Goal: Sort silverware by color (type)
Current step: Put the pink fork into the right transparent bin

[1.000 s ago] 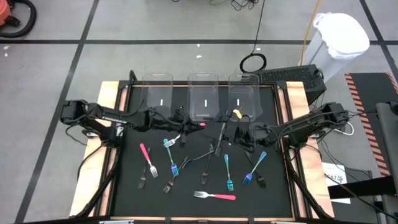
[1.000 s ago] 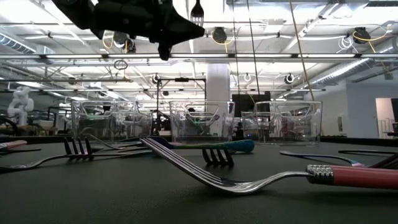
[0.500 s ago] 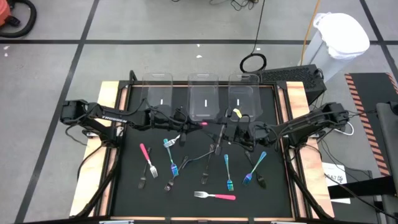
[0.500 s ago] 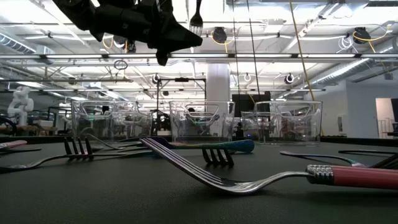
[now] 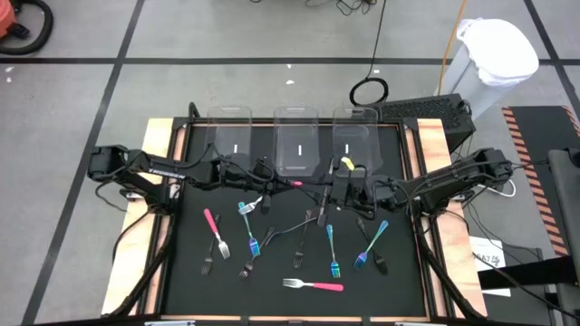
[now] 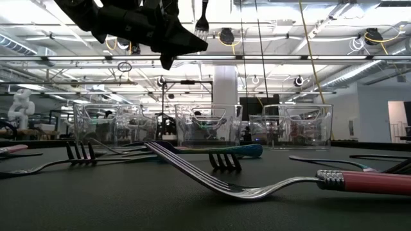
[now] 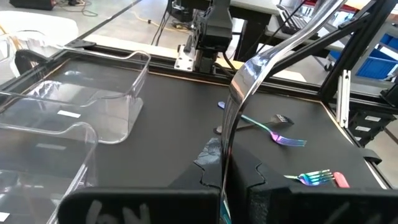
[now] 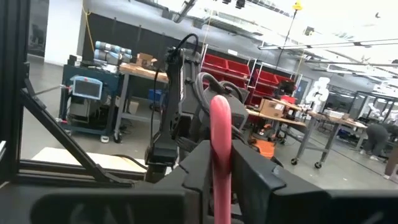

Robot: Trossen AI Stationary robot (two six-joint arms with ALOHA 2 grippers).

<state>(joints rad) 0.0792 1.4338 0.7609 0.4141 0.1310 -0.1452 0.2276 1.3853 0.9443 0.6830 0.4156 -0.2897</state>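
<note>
Right tool (image 8: 219, 168), pink-handled fork (image 8: 219, 134) between fingers

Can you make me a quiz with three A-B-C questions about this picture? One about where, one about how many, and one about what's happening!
1. Where are the clear bins?
A. in a row along the mat's edge
B. in the mat's middle
C. on the floor

2. How many clear bins are there?
A. two
B. three
C. five

3. The pink-handled fork between the arms is:
A. lying in a bin
B. held by the right gripper
C. dropped on the mat

Answers:
1 A: they line one edge of the black mat.
2 B: three stand side by side.
3 B: the right gripper pinches its pink handle.
</note>
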